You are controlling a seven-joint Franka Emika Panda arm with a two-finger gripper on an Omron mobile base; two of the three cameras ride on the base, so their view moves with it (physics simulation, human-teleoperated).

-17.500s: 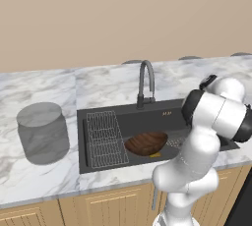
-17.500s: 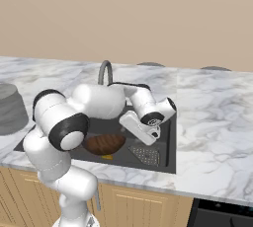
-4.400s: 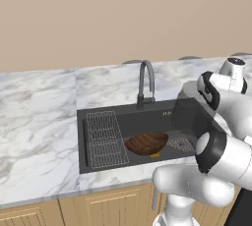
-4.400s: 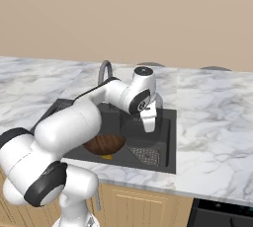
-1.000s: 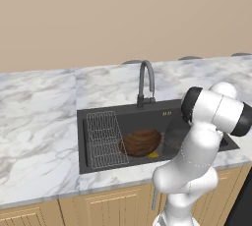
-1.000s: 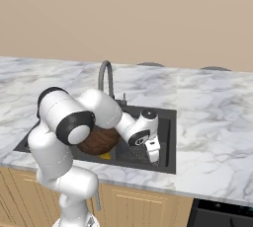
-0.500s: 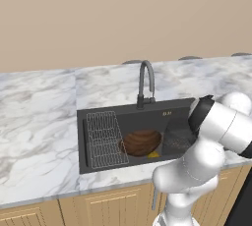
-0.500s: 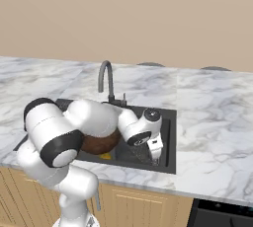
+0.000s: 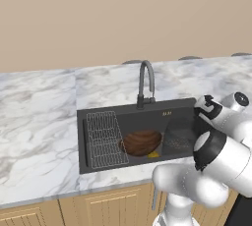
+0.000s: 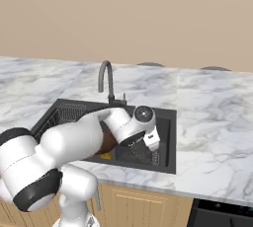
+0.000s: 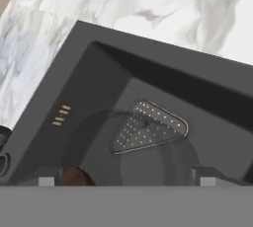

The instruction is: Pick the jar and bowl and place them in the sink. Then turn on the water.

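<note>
The black sink [image 9: 98, 117] holds the brown wooden bowl [image 9: 141, 143] beside its wire rack [image 9: 104, 139]. Right of the bowl stands the translucent grey jar [image 9: 179, 135], over the drain strainer [image 11: 148, 127]. My gripper [image 10: 153, 144] hangs just above the jar [image 10: 145, 154], and the arm hides part of it. In the hand view the gripper [image 11: 127, 179] is open, its fingertips [image 11: 47, 179] far apart, with the jar [image 11: 158, 164] faint below and a bit of the bowl [image 11: 76, 175] at the lower left. The water is out of view; the faucet [image 9: 146, 81] shows no stream.
Marble counter [image 9: 39, 122] surrounds the sink on all sides, with a plain wall behind it. The gooseneck faucet [image 10: 105, 79] rises at the sink's back edge, left of my hand. Wooden cabinet fronts [image 9: 98, 208] run below.
The jaws have opened wide and let go of the jar, which stands in the sink. The arm's elbow has swung to the right; the hand stays over the jar.
</note>
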